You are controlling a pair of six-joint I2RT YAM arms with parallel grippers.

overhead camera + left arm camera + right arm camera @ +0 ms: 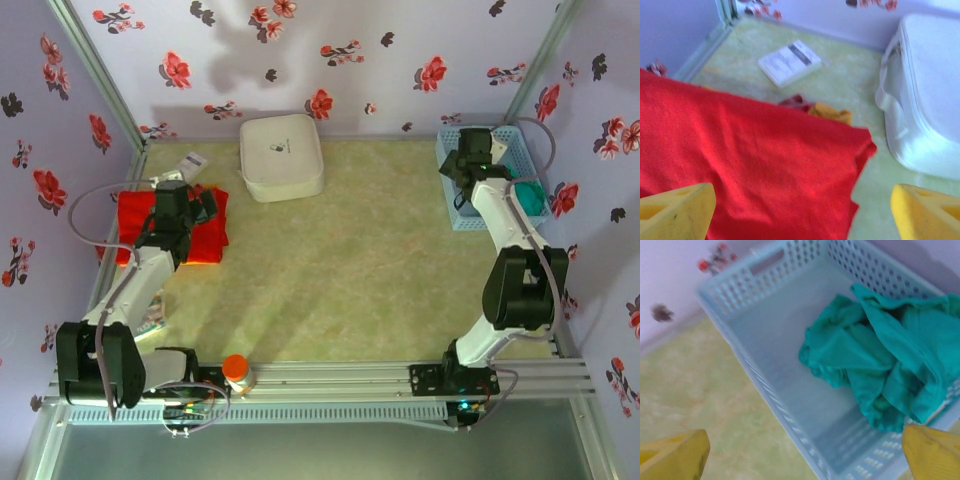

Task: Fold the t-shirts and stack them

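Note:
The red t-shirt (140,212) lies flattened at the table's left side, against the wall. My left gripper (203,206) hovers over its right part, open, its yellow fingers (675,210) spread wide above the red t-shirt (750,165) with nothing between them. The teal-green t-shirt (880,355) lies crumpled inside the light-blue basket (765,340) at the far right; its print is hidden. My right gripper (468,158) hangs above the basket's left wall, open and empty, with the teal-green t-shirt (532,195) to its right.
A white rounded-square box (281,155) stands at the back middle, just right of the red shirt's edge (930,90). A small flat white box with a printed label (789,62) lies in the back-left corner. A scrap of orange cloth (830,112) peeks from behind the shirt. An orange-capped bottle (237,372) stands on the front rail.

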